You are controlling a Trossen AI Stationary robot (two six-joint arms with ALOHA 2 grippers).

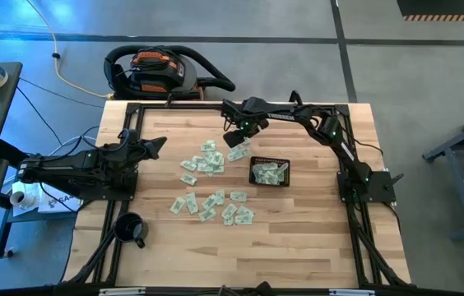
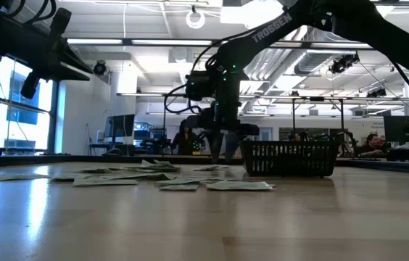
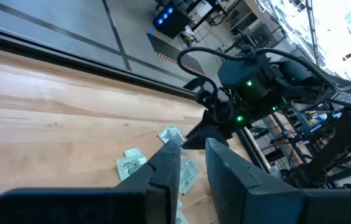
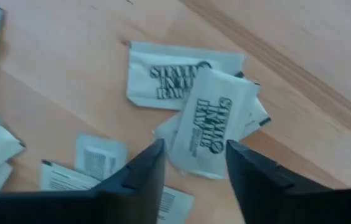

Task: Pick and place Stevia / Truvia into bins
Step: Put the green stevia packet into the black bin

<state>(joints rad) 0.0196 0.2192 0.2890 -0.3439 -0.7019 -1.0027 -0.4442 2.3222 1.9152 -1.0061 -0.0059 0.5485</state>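
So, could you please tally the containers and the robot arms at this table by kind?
Black basket: 1
Black mug: 1
Robot arms: 2 (left arm, right arm)
Total: 4

The right arm reaches from its base at the table's right edge across the far side, elbow bent, wrist pitched downward, with the right gripper (image 1: 238, 141) low over the tabletop and its two dark fingers (image 4: 139, 171) parted. The left arm lies folded low along the table's left side, the left gripper (image 1: 156, 143) pointing toward the centre, fingers (image 3: 165, 163) slightly apart.
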